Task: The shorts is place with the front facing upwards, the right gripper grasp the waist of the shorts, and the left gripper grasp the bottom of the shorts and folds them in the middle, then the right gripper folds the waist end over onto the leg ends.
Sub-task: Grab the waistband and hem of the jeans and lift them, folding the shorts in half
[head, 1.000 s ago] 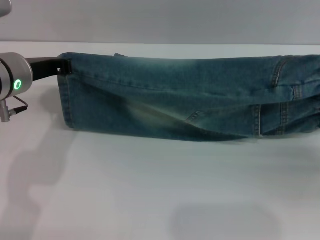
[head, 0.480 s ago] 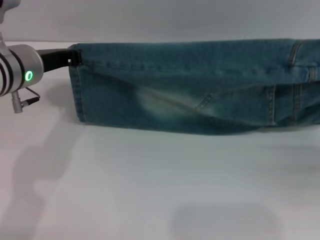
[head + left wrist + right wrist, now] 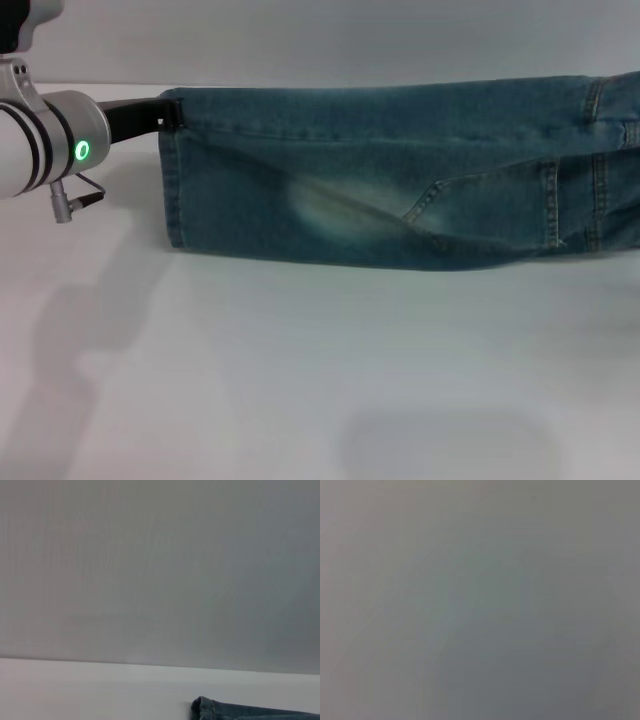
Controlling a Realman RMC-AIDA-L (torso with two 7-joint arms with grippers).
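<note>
The blue denim shorts (image 3: 400,190) hang folded lengthwise, stretched as a long band across the head view, with the lower edge near the white table (image 3: 300,380). The bottom of the shorts, a straight stitched leg hem (image 3: 172,190), forms the left end. My left gripper (image 3: 168,113) is shut on that hem's upper corner, and its silver arm with a green light (image 3: 50,145) reaches in from the left. The waist end, with pocket seams (image 3: 595,200), runs off the right edge. My right gripper is out of view. A bit of denim (image 3: 250,711) shows in the left wrist view.
White tabletop spreads in front of the shorts, with soft shadows at the left and lower middle. A grey wall (image 3: 320,40) stands behind the table's far edge. The right wrist view shows only plain grey.
My left arm and the held hem have moved to the right, and the whole band of denim has shifted right with them. The grip on the hem corner is unchanged.
</note>
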